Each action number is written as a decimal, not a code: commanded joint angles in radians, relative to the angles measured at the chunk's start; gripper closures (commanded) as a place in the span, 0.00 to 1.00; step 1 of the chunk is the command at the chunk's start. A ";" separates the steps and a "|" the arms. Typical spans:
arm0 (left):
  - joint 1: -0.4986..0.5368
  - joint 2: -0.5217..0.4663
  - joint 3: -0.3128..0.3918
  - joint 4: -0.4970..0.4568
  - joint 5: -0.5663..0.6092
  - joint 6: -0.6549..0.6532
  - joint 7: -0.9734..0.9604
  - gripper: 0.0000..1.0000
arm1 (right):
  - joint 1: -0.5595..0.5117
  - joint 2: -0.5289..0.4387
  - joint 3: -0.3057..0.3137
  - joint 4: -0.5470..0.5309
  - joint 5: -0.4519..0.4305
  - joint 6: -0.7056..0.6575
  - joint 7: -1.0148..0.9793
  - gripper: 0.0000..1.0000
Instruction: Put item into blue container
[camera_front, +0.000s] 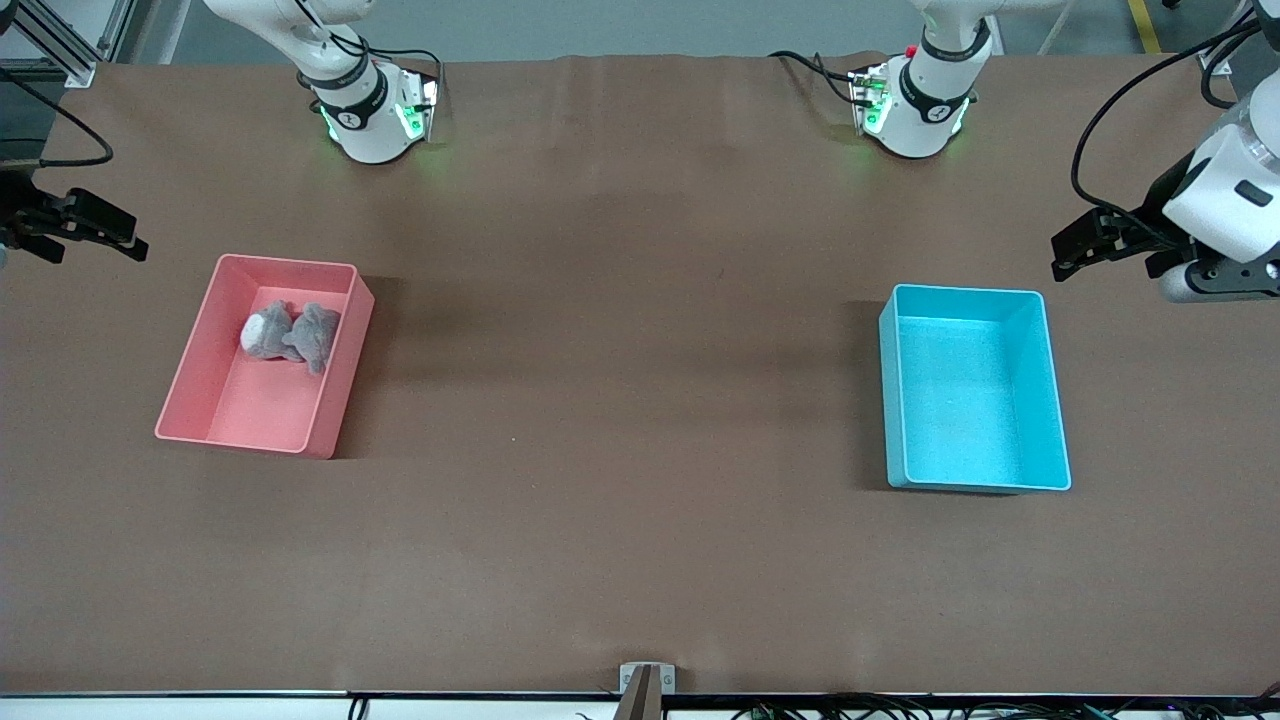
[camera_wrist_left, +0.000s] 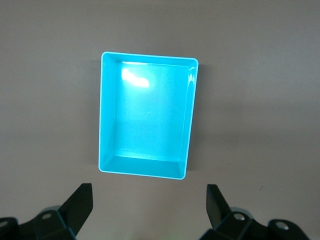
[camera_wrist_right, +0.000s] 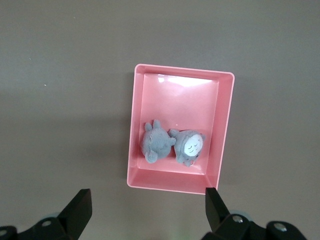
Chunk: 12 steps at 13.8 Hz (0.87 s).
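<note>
Two bins on the brown table (camera_front: 620, 400), one of each colour. One blue container (camera_front: 975, 388) sits toward my left arm's end; its inside shows only bare floor and a glare patch. One pink bin (camera_front: 265, 355) sits toward my right arm's end, well apart from the blue one.

Two grey plush toys (camera_wrist_right: 174, 145) lie in the pink bin, touching each other, in the half of it nearer my bases. One shows a pale face with closed eyes, the other only a grey back.

My left gripper (camera_wrist_left: 149, 202) hangs in the air by the table's edge at my left arm's end, just off the blue container, fingers (camera_wrist_left: 80, 202) spread wide with nothing between them. My right gripper (camera_wrist_right: 147, 210) hangs in the air at the table's edge on my right arm's end, near the pink bin, fingers (camera_wrist_right: 79, 209) likewise spread wide and holding nothing.
</note>
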 joint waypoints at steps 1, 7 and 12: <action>0.001 0.008 0.000 -0.007 -0.013 0.028 0.016 0.00 | -0.005 -0.030 0.002 -0.026 0.010 -0.001 0.000 0.00; 0.001 0.009 -0.004 -0.018 -0.012 0.037 0.016 0.00 | -0.008 -0.018 0.003 0.008 -0.002 -0.021 -0.004 0.00; 0.001 0.009 -0.004 -0.036 -0.012 0.064 0.016 0.00 | -0.020 0.011 0.000 0.010 -0.007 -0.002 -0.007 0.00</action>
